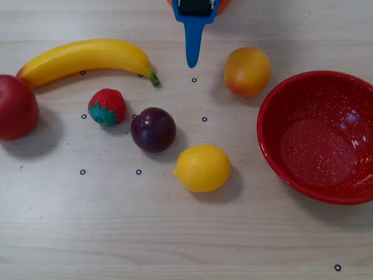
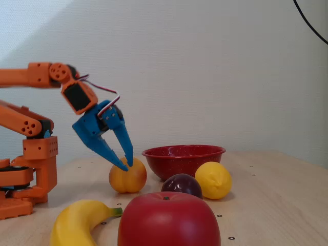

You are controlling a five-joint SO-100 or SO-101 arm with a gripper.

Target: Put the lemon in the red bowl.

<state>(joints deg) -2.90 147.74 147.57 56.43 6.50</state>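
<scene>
Lying on the tabletop [image 1: 175, 233], the lemon [image 1: 202, 168] rests on its side in the overhead view, its long axis running roughly left to right with the small nub pointing left, towards the lower left. It sits just below and right of the plum [image 1: 153, 129], near it, and apart from the red bowl [image 1: 274, 116] on the right edge of that view. The bowl stands upright and holds nothing.

The tool [image 2: 126, 163] hangs open, its two blue fingers spread in a moderate V and pointing downward; nothing is between them. In the fixed view its tips appear level with the top of the orange-yellow fruit [image 2: 128, 179], but whether they touch it cannot be told.

The overhead view shows only one blue finger [image 1: 193, 41] entering from the top edge, left of the orange-yellow fruit and apart from it, so the opening is not readable there. The fixed view alone shows the spread and the orange arm [image 2: 31, 123]. The overhead view alone shows the strawberry [image 1: 107, 107]; both show the banana [image 1: 87, 58] and apple [image 1: 16, 108].
</scene>
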